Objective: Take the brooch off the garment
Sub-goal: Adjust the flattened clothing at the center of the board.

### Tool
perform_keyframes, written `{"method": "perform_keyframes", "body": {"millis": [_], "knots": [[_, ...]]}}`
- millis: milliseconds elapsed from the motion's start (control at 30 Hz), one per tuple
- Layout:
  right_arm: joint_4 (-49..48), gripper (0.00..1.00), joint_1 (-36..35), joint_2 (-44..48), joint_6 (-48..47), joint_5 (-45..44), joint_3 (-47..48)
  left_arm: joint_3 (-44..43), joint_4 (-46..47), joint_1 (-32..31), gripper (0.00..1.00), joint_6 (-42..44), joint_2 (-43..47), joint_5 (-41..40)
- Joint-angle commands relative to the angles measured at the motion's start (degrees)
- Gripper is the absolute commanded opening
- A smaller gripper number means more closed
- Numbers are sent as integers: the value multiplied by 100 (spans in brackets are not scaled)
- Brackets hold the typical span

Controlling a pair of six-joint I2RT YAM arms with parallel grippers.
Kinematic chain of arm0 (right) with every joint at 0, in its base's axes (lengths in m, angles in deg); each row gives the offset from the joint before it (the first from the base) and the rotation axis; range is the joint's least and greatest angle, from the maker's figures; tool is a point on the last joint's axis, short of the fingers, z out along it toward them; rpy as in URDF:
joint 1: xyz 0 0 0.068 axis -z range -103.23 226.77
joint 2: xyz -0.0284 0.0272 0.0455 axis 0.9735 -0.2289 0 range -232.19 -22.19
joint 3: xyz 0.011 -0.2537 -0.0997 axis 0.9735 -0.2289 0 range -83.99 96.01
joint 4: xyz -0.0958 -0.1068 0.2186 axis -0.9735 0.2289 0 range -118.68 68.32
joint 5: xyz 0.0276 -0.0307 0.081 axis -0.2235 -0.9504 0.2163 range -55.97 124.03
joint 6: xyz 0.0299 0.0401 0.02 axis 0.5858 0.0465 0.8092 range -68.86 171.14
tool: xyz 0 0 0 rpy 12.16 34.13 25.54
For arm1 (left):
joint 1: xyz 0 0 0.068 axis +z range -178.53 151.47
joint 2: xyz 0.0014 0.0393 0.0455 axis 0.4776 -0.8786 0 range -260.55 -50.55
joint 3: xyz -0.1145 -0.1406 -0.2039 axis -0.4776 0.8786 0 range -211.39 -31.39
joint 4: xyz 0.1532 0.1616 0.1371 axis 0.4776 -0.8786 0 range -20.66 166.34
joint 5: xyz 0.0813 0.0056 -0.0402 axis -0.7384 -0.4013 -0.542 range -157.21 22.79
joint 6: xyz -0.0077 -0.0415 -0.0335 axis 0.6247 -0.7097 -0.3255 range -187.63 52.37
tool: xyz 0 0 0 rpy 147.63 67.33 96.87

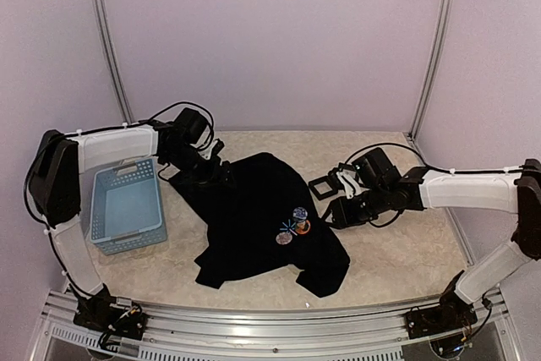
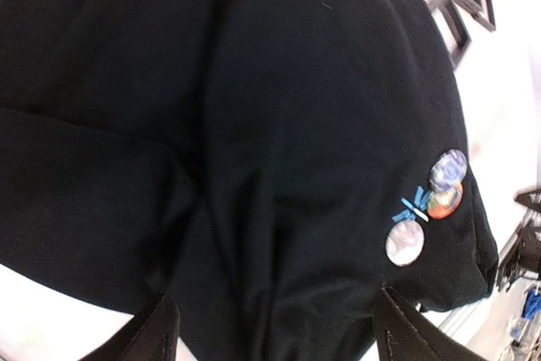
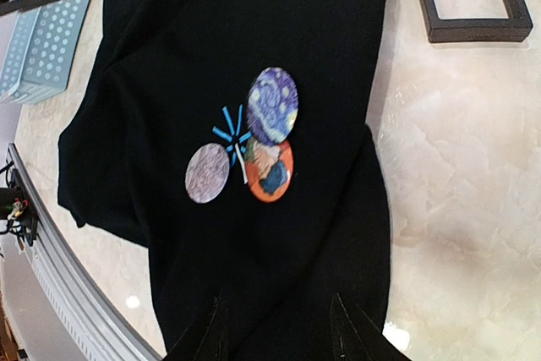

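So no brooch is off yet, this looks like the line-up before the grab.

The beige table [image 1: 397, 259] has the black garment [image 1: 245, 217] spread in a rumpled heap across the middle. The light-blue basket [image 1: 127, 209] sits at its 9 o'clock, just beside the sleeve. The left gripper [image 2: 275, 302] is at the cloth's 10 o'clock edge. Its fingers are spread wide with nothing between them, just fabric underneath. The right gripper [image 3: 279, 300] comes in from 3 o'clock with its fingers parted too, tips low over the cloth, and it isn't pinching anything as far as I can see. A black square frame [image 3: 473, 30] lies on bare table at about 2 o'clock of the garment.

The brooches are pinned toward 4 o'clock of the garment's middle, three round ones touching in a cluster: a starry purple-blue one [image 3: 272, 106], an orange one [image 3: 270, 171] and a pale mauve one [image 3: 207, 173]. There's a little blue starburst mark [image 3: 230, 134] between them. I can't tell which one is the target.

My guess for the next move: the right gripper is nearest, so it drops onto the garment's right edge and closes. The left needs to come across and hold the cloth down, or the whole shirt just lifts with the brooch.
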Motion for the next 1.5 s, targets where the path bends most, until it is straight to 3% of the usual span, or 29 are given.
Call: {"method": "perform_keyframes", "body": {"millis": [0,367,500,600,800,867,1000,1133,1233,1467], "knots": [[-253,44,251,-639,-218,386,465,240,-97,-497,81,-323,279,-175],[-291,46,377,-1569,-472,477,930,613,-556,-867,92,-755,81,-827],[-322,45,489,-1707,-411,352,964,768,-573,-928,93,-800,66,-806],[-357,44,522,-1840,-472,423,1034,855,-608,-928,99,-870,54,-823],[-326,41,524,-2141,-667,813,1276,1022,-228,-940,97,-1071,-51,-275],[-330,39,524,-2244,-717,928,1356,1037,-150,-949,89,-1094,-110,-169],[-279,22,523,-2352,-797,1088,1478,1032,-143,-936,42,-1102,-204,-239],[-168,0,525,-2347,-891,1214,1501,1040,-34,-880,12,-1091,-165,-293],[-66,0,525,-2273,-951,1270,1435,1016,-5,-762,0,-1050,-180,-345],[31,0,515,-1756,-910,1374,887,934,12,-349,0,-777,-122,-570]]}}
